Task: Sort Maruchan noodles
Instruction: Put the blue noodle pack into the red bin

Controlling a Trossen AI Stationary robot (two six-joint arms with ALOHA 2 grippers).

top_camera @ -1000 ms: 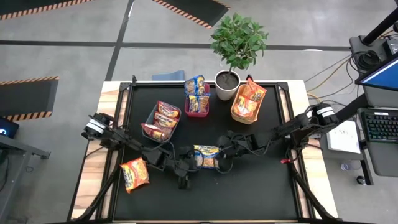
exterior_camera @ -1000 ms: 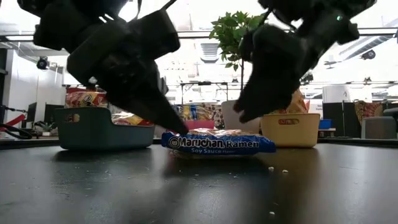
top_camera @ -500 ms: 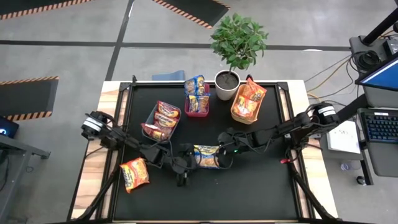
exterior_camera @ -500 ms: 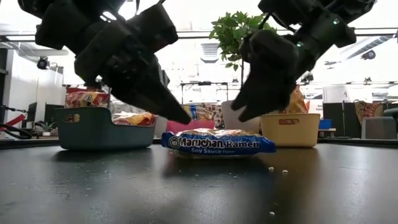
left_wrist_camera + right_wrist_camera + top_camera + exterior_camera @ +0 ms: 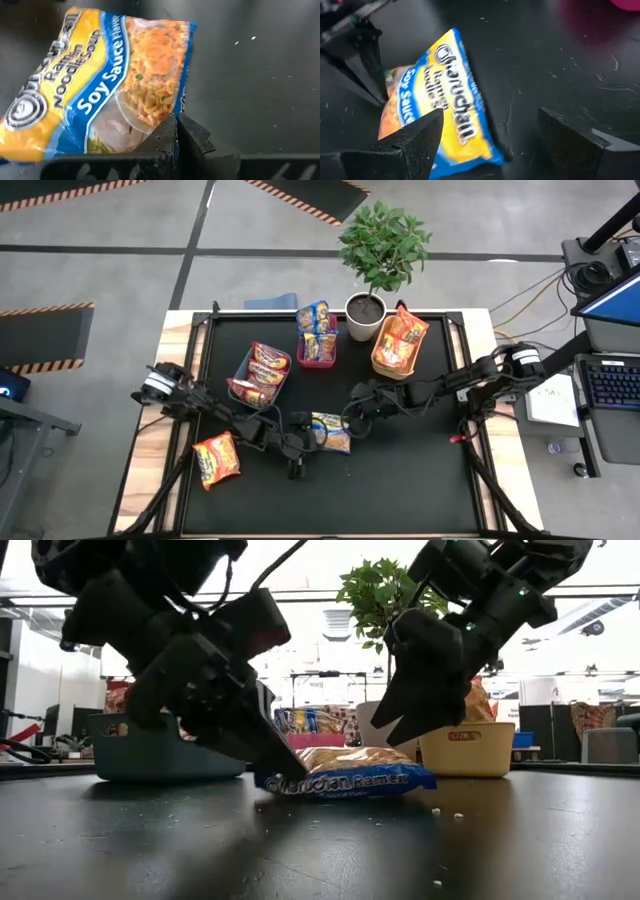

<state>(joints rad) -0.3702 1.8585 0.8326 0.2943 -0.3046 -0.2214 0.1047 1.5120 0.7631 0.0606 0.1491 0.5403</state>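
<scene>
Left wrist view: shut left end effector (image 5: 176, 131) hides blue packet's (image 5: 100, 85) edge; right wrist view: right end effector (image 5: 490, 140) open.

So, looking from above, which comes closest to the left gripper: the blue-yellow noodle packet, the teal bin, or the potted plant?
1. Blue-yellow crinkly noodle packet, right at the shut left gripper.
2. Teal plastic bin, just behind it.
3. White-potted green plant, at the table's far edge.

The blue-yellow packet (image 5: 100, 85) reads "Soy Sauce Flavor" and "Ramen Noodle Soup" in the left wrist view. In the low view its edge reads "Maruchan Ramen". In the right wrist view it reads "Maruchan" and "Soy Sauce".
</scene>
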